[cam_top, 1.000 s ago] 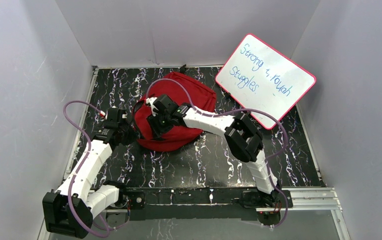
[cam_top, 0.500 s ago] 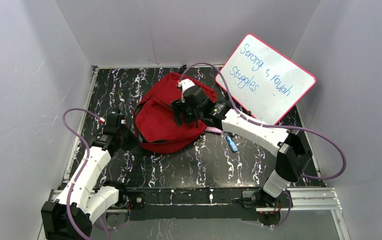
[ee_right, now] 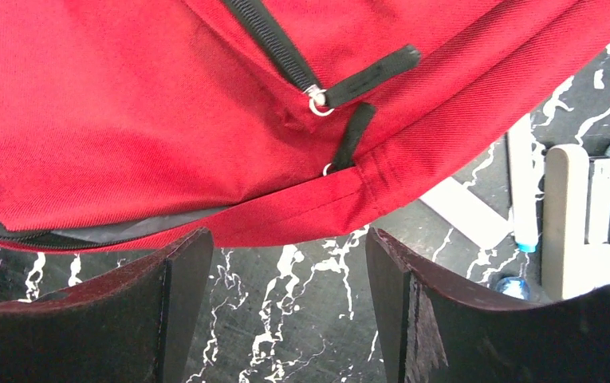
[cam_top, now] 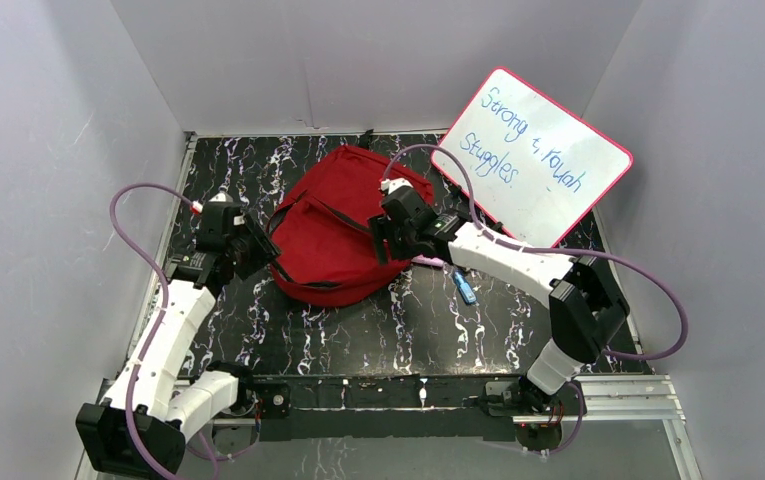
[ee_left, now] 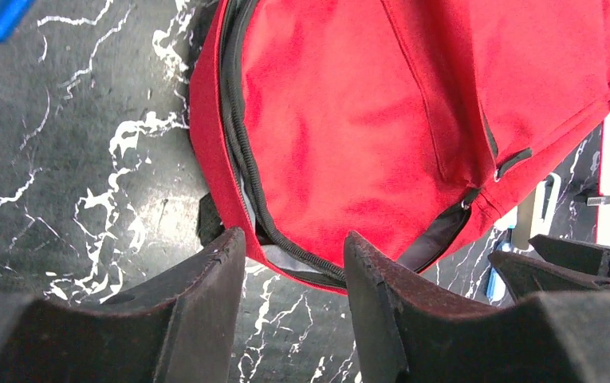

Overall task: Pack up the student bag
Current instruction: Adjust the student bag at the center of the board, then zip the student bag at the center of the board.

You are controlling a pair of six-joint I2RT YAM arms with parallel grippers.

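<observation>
The student bag (cam_top: 338, 235) is a red fabric backpack lying flat on the black marbled table; its dark main zipper gapes a little and shows grey lining (ee_left: 285, 259). My left gripper (cam_top: 258, 246) is at the bag's left edge. It is open (ee_left: 293, 239), the bag's zippered rim just past its fingertips with nothing pinched. My right gripper (cam_top: 384, 240) is at the bag's right side, also open (ee_right: 285, 235), over bare table below the bag's hem (ee_right: 309, 211). Two black zipper pulls (ee_right: 361, 76) lie on the fabric.
A pink-framed whiteboard (cam_top: 531, 158) with writing leans at the back right. A small blue item (cam_top: 465, 288) and a pink one (cam_top: 428, 262) lie on the table right of the bag. White and beige stationery (ee_right: 564, 215) sits near the right gripper. Grey walls enclose the table.
The right arm swung from over the bag's middle to its right side and opened wider. The left gripper opened and let go of the bag's edge. The bag kept about the same outline.
</observation>
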